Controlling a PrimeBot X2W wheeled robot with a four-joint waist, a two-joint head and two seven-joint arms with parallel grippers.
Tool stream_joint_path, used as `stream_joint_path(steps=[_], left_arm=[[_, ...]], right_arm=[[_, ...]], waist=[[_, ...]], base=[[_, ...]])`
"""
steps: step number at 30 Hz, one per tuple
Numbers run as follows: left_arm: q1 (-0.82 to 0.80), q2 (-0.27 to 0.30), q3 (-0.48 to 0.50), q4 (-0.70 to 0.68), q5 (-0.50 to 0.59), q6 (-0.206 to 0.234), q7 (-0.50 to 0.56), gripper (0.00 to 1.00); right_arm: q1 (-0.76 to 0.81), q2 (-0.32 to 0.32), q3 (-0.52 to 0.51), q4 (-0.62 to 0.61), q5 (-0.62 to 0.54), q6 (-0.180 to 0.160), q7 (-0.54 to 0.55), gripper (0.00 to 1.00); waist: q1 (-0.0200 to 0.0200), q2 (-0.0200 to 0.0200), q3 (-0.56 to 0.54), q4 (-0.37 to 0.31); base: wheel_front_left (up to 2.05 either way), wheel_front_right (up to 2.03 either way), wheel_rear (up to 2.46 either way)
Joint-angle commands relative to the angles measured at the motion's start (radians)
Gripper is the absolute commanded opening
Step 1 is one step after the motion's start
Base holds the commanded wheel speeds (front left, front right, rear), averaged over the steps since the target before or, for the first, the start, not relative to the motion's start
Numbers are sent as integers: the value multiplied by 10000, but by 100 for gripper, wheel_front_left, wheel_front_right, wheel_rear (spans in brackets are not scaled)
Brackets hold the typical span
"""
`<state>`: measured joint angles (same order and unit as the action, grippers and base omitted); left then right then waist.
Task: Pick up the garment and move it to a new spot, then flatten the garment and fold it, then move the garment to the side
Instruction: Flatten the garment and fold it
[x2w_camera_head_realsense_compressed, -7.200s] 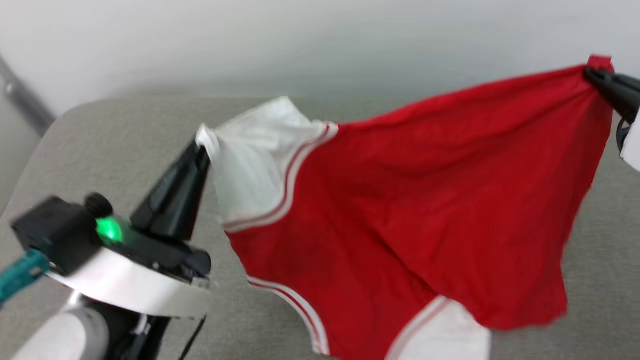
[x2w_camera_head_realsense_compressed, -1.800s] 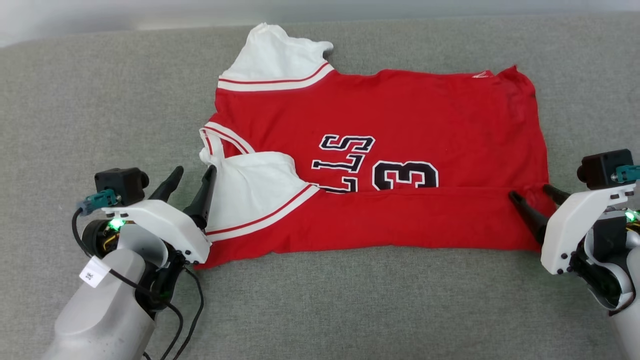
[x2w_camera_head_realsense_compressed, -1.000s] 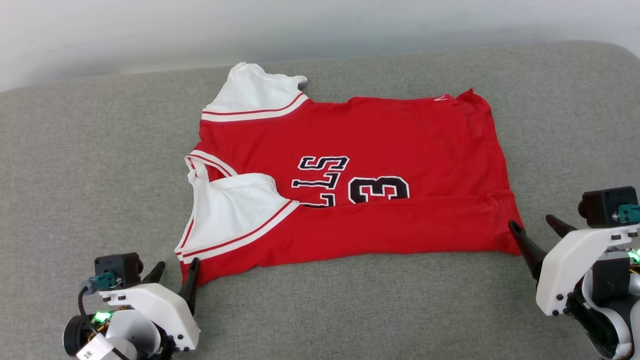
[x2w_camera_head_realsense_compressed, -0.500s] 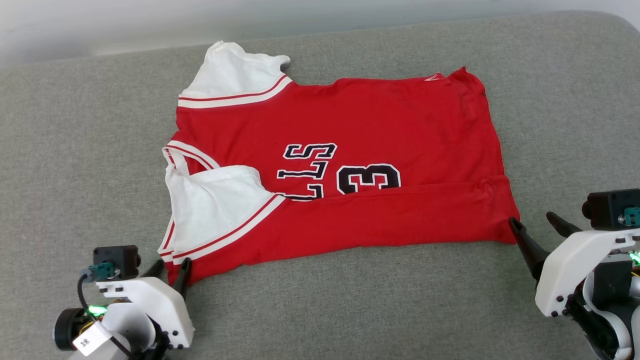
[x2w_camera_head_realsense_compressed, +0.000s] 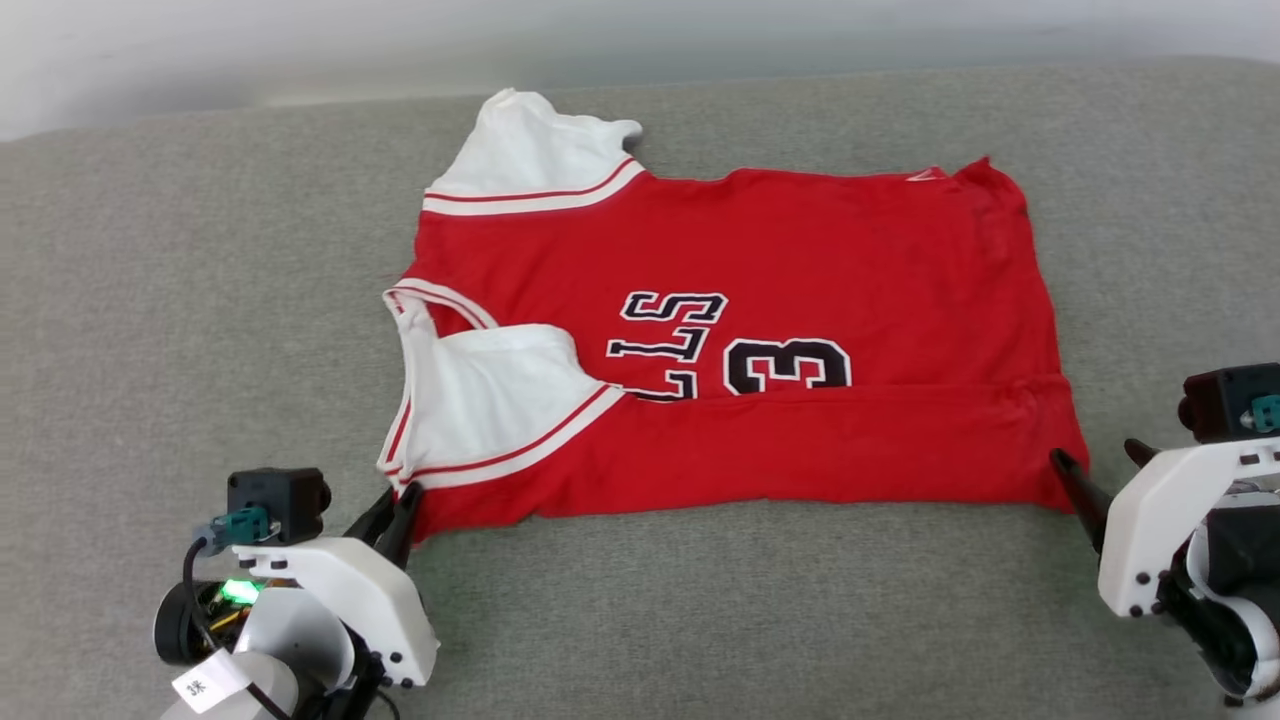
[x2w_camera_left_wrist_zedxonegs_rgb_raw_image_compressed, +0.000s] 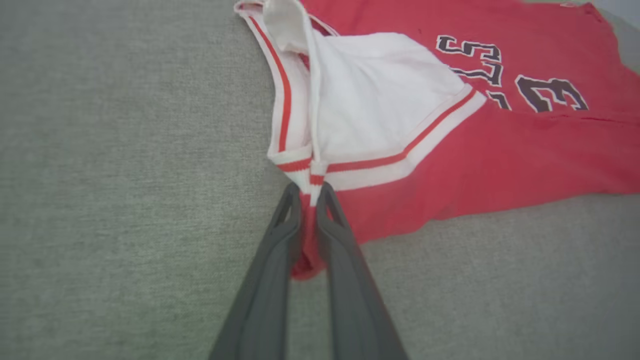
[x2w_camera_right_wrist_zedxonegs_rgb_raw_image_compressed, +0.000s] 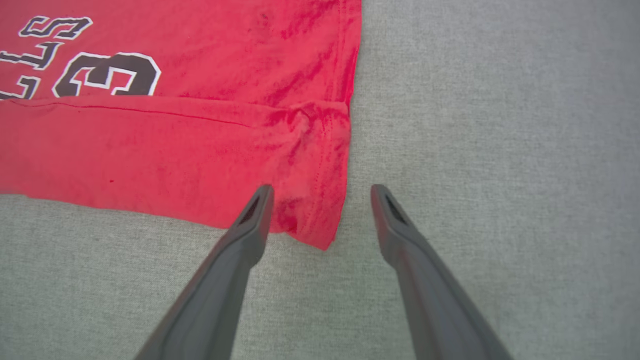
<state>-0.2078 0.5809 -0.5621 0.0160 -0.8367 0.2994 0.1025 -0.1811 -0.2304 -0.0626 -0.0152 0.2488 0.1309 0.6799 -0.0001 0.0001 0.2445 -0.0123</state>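
The garment (x2w_camera_head_realsense_compressed: 800, 250), part-folded: your left gripper (x2w_camera_left_wrist_zedxonegs_rgb_raw_image_compressed: 309, 189) pinched one corner, your right gripper (x2w_camera_right_wrist_zedxonegs_rgb_raw_image_compressed: 322, 190) stood spread beside another; lifting one-sided, you risked skewing the fold.

Head high, wrists low near garment (x2w_camera_head_realsense_compressed: 760, 250)

Letters (x2w_camera_head_realsense_compressed: 668, 338): we read "LLS" on the red garment (x2w_camera_head_realsense_compressed: 800, 230), black outlined white, sideways to us; a fold hides the rest.
Number (x2w_camera_head_realsense_compressed: 788, 366): we read "3", at 3 o'clock of the letters.
Tag (x2w_camera_head_realsense_compressed: 205, 687): print too small for us to read.
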Motion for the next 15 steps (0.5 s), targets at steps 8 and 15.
stream_joint_path(steps=[8, 15], left_arm=[[-187, 211, -30, -1901, 366, 383, 108, 0], [-229, 238, -186, -2599, 495, 545, 295, 0]], right_arm=[[-406, 503, -629, 1094, -504, -4, 530, 100], [-368, 828, -880, 1881, -974, -5, 720, 100]], waist=[[1, -1, 342, 663], [1, -1, 617, 909]], base=[[0, 0, 0], [0, 0, 0]])
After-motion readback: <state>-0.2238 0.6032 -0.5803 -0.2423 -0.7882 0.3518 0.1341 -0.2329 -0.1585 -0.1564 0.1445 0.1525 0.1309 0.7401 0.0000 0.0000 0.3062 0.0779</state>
